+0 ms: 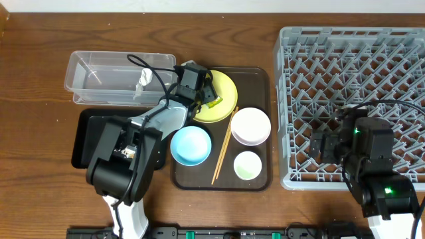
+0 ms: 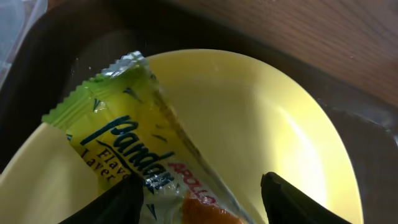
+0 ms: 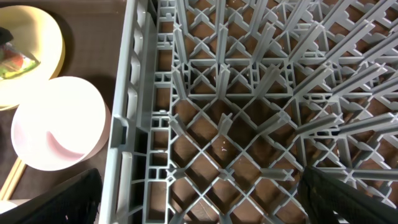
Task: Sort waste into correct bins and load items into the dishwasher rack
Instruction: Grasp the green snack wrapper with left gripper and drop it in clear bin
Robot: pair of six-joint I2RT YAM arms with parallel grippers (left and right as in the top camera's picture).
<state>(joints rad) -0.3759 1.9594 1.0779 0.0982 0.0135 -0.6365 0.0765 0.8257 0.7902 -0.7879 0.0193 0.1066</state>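
The green wrapper (image 2: 124,143) is cut off at 6 o'clock.
The left tool (image 2: 202,211) stands spread astride it on the yellow plate (image 2: 267,118); the right tool (image 3: 199,202), fingers apart, hovers over the rack (image 3: 140,93).

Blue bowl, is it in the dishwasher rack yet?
No, the blue bowl sits on the tray, to the left of the rack.

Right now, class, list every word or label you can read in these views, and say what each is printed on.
"Pandan": large script on the green snack wrapper lying on the yellow plate.
"Flavo", "Layer": below it, partly cut off.
"APOLLO": small red print, same wrapper.
Overhead and right wrist views: no legible text.
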